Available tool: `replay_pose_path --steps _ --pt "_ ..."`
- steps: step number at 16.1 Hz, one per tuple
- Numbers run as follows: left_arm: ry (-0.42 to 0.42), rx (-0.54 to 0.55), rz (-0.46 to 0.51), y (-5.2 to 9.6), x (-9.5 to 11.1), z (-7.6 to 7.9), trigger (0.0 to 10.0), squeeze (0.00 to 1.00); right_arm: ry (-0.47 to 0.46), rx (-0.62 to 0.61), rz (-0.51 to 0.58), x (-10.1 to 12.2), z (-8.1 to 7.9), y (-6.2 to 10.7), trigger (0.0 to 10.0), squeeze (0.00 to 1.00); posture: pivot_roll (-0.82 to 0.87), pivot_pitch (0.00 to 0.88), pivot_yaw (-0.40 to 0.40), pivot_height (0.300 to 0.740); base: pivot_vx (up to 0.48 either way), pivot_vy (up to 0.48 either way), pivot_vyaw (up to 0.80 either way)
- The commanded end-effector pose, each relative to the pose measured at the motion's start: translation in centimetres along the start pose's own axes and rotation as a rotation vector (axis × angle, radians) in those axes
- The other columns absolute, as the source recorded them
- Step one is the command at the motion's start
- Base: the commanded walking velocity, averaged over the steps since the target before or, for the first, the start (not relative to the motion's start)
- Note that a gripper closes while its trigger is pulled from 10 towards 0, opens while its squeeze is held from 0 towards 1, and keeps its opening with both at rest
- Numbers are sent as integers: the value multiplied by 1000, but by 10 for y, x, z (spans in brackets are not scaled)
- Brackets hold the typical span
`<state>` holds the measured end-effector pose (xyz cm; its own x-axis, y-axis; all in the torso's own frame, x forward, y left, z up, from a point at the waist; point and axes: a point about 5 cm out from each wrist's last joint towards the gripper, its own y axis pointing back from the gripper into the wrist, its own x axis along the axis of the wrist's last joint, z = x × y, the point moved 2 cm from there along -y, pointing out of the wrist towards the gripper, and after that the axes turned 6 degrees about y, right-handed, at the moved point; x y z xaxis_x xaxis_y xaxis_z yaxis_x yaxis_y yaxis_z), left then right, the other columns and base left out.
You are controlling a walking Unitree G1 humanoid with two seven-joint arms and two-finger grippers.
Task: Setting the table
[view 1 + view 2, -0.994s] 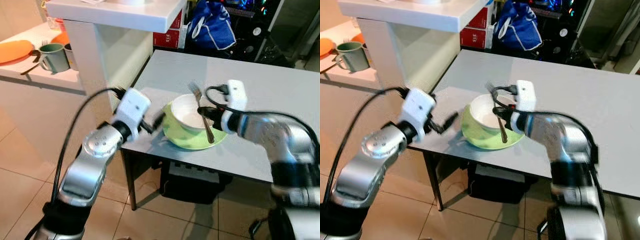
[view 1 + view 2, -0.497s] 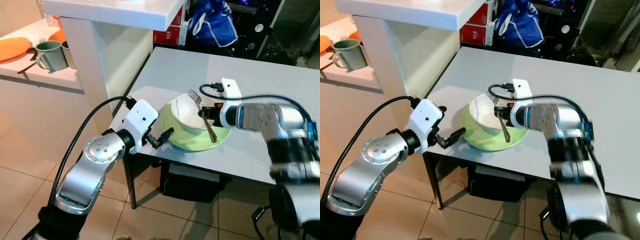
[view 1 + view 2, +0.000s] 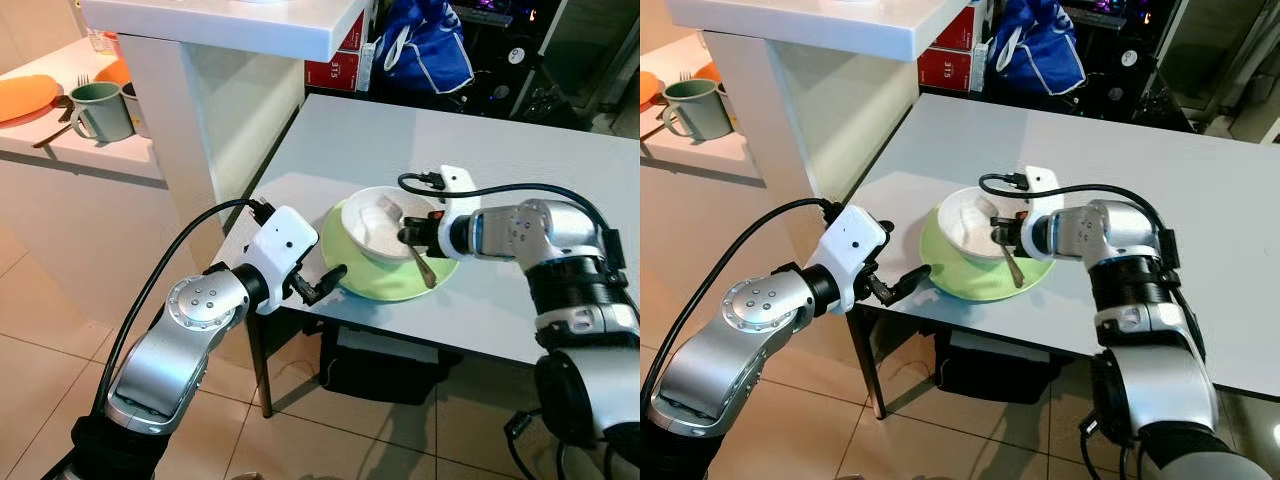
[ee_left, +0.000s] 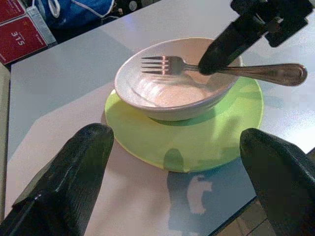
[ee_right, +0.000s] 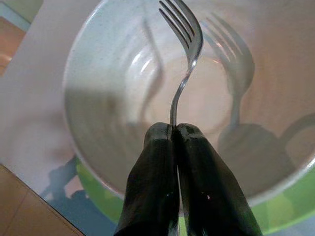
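We see a white bowl [image 3: 385, 222] sitting on a green plate [image 3: 385, 282], which rests on the grey table [image 3: 500, 170] close to its near left corner. Our right gripper [image 3: 408, 235] hangs over the bowl's right rim with its two black fingers [image 5: 160, 182] pressed together on the neck of a fork [image 4: 216, 69]. The fork's tines [image 5: 184, 27] reach out over the inside of the bowl, held above the bottom, while its handle sticks out past the bowl's rim over the plate. In the right wrist view the tines cast a shadow on the bowl's inner wall.

Our left gripper [image 3: 318, 282] sits at the table's near edge, just beside the plate's left rim, with its fingers [image 4: 64, 182] spread wide apart and nothing between them. Neither fingertip touches the plate.

Beyond the table's far edge lies a blue bag [image 3: 425, 45] next to a red box [image 3: 335, 70]. To the left stands a white pillar [image 3: 185, 140] under a white counter top, and farther left a lower white shelf carries a green mug [image 3: 100, 110] and an orange plate [image 3: 28, 98].
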<state>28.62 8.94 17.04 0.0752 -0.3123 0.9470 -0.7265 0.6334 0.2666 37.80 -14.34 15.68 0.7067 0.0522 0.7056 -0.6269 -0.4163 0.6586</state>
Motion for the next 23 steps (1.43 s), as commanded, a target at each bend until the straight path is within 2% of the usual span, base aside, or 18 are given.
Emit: replay_pose_path --steps 1,3,4,5,6,8,9,10,11,12,14,15,16,19,23 --pt "-11 -17 1 1 2 4 10000 0 19 -6 28 10 -1 3 10000 604 -5 0 -34 740 0 0 0" --pt "-12 -16 2 1 2 4 10000 0 17 -7 43 15 -1 4 10000 667 -4 0 -34 740 0 0 0" --pt "-13 -14 2 1 3 3 10000 0 16 -4 63 20 -1 6 10000 647 -4 0 -34 740 0 0 0" --pt "-15 -8 5 1 3 3 10000 0 19 -2 88 26 -1 10 10000 431 -2 0 -34 740 0 0 0" --pt "-19 9 13 1 5 1 10000 0 24 4 112 31 -1 16 10000 0 2 0 -37 740 0 0 0" --pt "-64 124 102 4 20 -11 10000 0 62 7 225 46 -3 36 10000 0 8 0 -44 740 0 0 0" --pt "-53 179 129 6 25 -16 10000 0 70 14 306 52 -6 43 10000 0 8 0 -44 740 0 0 0" --pt "-42 309 196 11 34 -29 10000 0 167 -41 534 57 -13 62 10000 0 7 0 -39 740 0 0 0" --pt "-22 388 225 15 35 -37 10000 0 235 -106 724 55 -19 79 10000 0 0 0 -31 740 0 0 0" --pt "-7 449 227 17 34 -43 10000 0 248 -125 835 43 -26 88 10000 0 -4 0 -28 740 0 0 0" --pt "7 511 210 16 31 -51 10000 0 114 -133 853 16 -35 85 10000 0 -7 0 -20 740 0 0 0" --pt "8 526 211 16 31 -52 10000 0 104 -142 858 10 -38 85 10000 0 -7 0 -17 740 0 0 0" --pt "7 571 219 15 32 -58 10000 0 87 -155 885 -6 -50 81 10000 0 -7 0 -9 740 0 300 0" --pt "7 582 226 13 35 -61 10000 0 95 -140 912 -9 -59 80 10000 0 1 0 -6 740 0 388 0" --pt "-6 577 221 11 34 -61 10000 0 56 -153 914 -11 -57 77 10000 0 2 0 -7 740 0 417 0"
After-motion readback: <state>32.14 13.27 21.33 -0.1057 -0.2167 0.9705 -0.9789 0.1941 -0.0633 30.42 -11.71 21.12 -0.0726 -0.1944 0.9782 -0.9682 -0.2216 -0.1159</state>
